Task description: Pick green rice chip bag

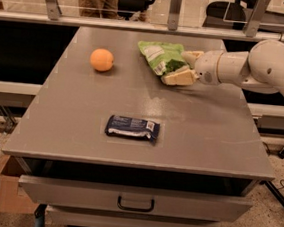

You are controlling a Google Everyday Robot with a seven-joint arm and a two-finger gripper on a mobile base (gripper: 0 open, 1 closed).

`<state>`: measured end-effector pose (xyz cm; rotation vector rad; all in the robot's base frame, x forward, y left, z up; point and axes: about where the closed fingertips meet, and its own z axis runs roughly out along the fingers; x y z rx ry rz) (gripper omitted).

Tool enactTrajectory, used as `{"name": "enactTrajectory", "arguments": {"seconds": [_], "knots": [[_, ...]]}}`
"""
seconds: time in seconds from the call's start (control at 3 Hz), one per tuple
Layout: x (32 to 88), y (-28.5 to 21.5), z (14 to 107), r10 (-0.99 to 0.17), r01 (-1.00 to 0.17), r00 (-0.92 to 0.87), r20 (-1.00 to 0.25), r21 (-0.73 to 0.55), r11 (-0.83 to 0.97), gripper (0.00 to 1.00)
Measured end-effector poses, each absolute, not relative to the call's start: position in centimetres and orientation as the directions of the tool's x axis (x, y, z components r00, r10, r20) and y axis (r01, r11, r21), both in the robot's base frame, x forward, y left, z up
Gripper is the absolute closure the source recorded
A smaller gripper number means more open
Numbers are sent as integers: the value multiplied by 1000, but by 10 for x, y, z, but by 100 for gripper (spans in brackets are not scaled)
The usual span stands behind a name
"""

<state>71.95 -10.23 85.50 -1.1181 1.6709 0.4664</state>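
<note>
Reaching in from the right, my gripper (177,67) lies low over the far part of the table (205,131), fingers spread to either side of the darker end of the green rice chip bag (159,56). I judge this straddle prepares a pinch. The orange (102,60) to the left and the dark-blue packet (132,127) nearer the front lie well apart, obstructing nothing.

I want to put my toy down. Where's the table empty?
Bare: left front, between orange and dark-blue packet; right front beside the packet. Crowded: back right, where the open claw straddles the green rice chip bag.
</note>
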Motion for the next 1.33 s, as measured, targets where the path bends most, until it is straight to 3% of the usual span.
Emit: {"name": "enactTrajectory", "arguments": {"seconds": [0.33, 0.67, 1.33], "knots": [[719, -101, 853, -443, -850, -44, -896, -200, 488, 65], [715, -92, 871, -372, -863, -24, -928, -169, 476, 97], [686, -83, 939, -288, -918, 61, -956, -167, 359, 100]]}}
